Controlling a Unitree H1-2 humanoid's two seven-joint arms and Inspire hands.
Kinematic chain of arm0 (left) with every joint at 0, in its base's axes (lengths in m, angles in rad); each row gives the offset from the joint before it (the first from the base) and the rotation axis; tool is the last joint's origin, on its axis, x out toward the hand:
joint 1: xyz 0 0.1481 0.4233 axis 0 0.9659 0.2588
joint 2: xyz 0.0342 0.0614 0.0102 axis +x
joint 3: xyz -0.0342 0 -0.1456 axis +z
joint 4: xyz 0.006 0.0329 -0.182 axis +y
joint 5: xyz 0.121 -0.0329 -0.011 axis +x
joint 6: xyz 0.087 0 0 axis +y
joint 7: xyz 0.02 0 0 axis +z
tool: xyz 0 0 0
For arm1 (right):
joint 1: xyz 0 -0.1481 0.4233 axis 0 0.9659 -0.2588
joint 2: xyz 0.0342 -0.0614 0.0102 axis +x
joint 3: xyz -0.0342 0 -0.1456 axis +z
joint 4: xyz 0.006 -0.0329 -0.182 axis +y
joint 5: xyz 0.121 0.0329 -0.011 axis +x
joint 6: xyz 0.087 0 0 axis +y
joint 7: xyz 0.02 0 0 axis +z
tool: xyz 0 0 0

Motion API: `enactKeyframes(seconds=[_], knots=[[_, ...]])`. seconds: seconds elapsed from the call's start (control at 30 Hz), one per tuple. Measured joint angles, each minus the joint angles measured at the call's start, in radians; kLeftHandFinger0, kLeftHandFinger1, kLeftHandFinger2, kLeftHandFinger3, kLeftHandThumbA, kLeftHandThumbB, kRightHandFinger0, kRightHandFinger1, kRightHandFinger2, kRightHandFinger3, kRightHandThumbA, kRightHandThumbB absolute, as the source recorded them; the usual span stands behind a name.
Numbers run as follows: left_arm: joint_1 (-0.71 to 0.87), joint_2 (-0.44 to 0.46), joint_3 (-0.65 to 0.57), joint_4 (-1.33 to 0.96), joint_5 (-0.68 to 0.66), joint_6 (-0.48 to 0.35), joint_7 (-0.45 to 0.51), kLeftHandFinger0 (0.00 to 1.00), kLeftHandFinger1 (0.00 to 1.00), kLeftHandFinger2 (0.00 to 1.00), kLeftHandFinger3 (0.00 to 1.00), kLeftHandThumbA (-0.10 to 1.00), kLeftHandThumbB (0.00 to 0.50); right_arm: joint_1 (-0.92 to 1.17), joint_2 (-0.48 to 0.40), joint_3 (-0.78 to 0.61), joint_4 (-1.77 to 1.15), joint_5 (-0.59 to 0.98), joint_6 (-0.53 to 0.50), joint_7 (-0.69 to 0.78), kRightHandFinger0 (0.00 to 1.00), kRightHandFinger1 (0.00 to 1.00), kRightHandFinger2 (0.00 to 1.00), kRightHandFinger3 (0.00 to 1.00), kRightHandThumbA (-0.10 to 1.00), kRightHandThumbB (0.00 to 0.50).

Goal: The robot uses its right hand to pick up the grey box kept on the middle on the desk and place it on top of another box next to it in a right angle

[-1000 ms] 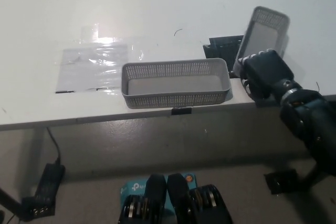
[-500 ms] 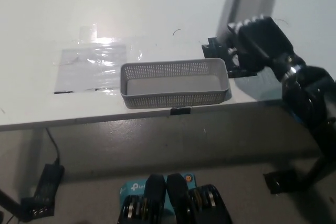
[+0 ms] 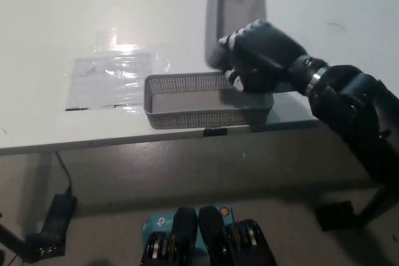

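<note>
My black right hand (image 3: 262,55) is shut on a grey mesh box (image 3: 234,10) and holds it in the air, tilted, with its long side running away from me. The held box hangs above the right half of a second grey mesh box (image 3: 199,99), which lies lengthwise near the front edge of the white desk (image 3: 75,4). The two boxes stand roughly crosswise to each other. I cannot tell if they touch, because my hand covers the held box's near end. The left hand is out of view.
A clear plastic sheet (image 3: 112,70) lies on the desk left of the boxes. Below the desk edge a black power adapter (image 3: 56,216) with its cable sits on the floor at the lower left.
My right hand has carried the grey box from the right end of the desk leftward, until it is over the right half of the other box. The lying box has not moved.
</note>
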Motion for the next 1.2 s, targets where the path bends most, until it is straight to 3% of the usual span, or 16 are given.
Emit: enactKeyframes(seconds=[0.03,0.07,0.13,0.17,0.2,0.27,0.3,0.33,0.43,0.47,0.6,0.87,0.93,1.07,1.1,1.2], knots=[[-0.002,0.001,0.0,0.0,0.0,0.0,-0.001,0.0,0.0,0.01,0.19,0.04,0.5,0.0,0.0,0.007,-0.009,0.006,0.0,0.027,0.0,0.08,0.43,0.29,-0.1,0.311],[-0.003,0.001,-0.001,0.0,0.001,0.0,-0.002,0.0,0.0,0.03,0.19,0.04,0.5,0.0,-0.001,0.013,-0.022,0.012,0.0,0.05,0.0,0.01,0.34,0.39,-0.1,0.326],[-0.005,0.005,-0.002,0.0,0.003,0.0,-0.002,0.0,0.0,0.03,0.2,0.05,0.481,0.001,-0.004,0.02,-0.044,0.025,-0.002,0.087,0.0,0.0,0.17,0.11,-0.1,0.363],[-0.005,0.008,-0.004,0.0,0.005,0.0,-0.002,0.0,0.0,0.02,0.21,0.0,0.46,0.002,-0.005,0.022,-0.052,0.029,-0.003,0.099,0.0,0.0,0.14,0.02,-0.1,0.332],[-0.006,0.012,-0.004,0.0,0.005,0.001,-0.002,0.0,0.0,0.02,0.22,-0.01,0.455,0.002,-0.007,0.024,-0.063,0.036,-0.004,0.121,0.0,0.0,0.16,0.0,-0.1,0.311],[-0.009,0.016,-0.004,0.0,0.004,0.002,-0.003,0.0,0.0,0.02,0.23,-0.02,0.44,0.003,-0.016,0.028,-0.072,0.042,-0.006,0.151,0.0,0.0,0.24,0.02,-0.1,0.261],[-0.009,0.017,-0.004,0.0,0.005,0.001,-0.002,0.0,0.0,0.02,0.23,-0.02,0.432,0.004,-0.02,0.029,-0.074,0.044,-0.006,0.16,0.0,0.0,0.28,0.04,-0.1,0.267],[-0.009,0.018,-0.005,0.0,0.005,0.001,-0.003,0.0,0.0,0.03,0.24,-0.01,0.44,0.005,-0.025,0.029,-0.076,0.046,-0.006,0.176,0.0,0.0,0.31,0.1,-0.1,0.288],[-0.013,0.022,-0.005,0.002,0.004,0.001,-0.004,0.0,0.0,0.03,0.24,0.0,0.454,0.007,-0.036,0.029,-0.076,0.048,-0.007,0.207,0.0,0.05,0.45,0.43,-0.1,0.261],[-0.014,0.022,-0.005,0.002,0.004,0.001,-0.004,0.0,0.0,0.02,0.23,0.01,0.452,0.007,-0.038,0.029,-0.076,0.048,-0.007,0.215,0.0,0.06,0.47,0.46,-0.1,0.26],[-0.018,0.023,-0.005,0.002,0.005,0.001,-0.004,0.0,0.0,0.02,0.25,-0.03,0.406,0.007,-0.041,0.029,-0.076,0.048,-0.008,0.245,0.0,0.0,0.39,0.39,-0.1,0.333],[-0.018,0.023,-0.005,0.003,0.004,0.001,-0.007,0.0,0.0,0.03,0.24,0.0,0.399,0.007,-0.039,0.034,-0.06,0.035,-0.025,0.261,0.0,0.0,0.32,0.26,-0.1,0.348],[-0.017,0.024,-0.006,0.004,0.005,0.0,-0.011,0.0,0.0,0.04,0.26,0.02,0.395,0.007,-0.033,0.037,-0.046,0.024,-0.03,0.26,0.0,0.0,0.34,0.26,-0.1,0.383],[-0.016,0.027,-0.008,0.005,0.009,-0.002,-0.016,0.0,0.0,0.01,0.25,0.0,0.383,0.014,-0.015,0.05,-0.028,-0.01,-0.04,0.252,0.0,0.0,0.35,0.27,-0.1,0.379],[-0.016,0.027,-0.008,0.005,0.01,-0.002,-0.017,0.0,0.0,0.01,0.25,-0.02,0.386,0.017,-0.011,0.052,-0.025,-0.019,-0.045,0.246,0.0,0.0,0.34,0.29,-0.1,0.335],[-0.011,0.027,-0.008,0.005,0.009,-0.002,-0.018,0.0,0.0,0.01,0.25,-0.01,0.378,0.021,-0.002,0.065,-0.012,-0.061,-0.054,0.219,0.0,0.0,0.29,0.22,-0.1,0.29]])
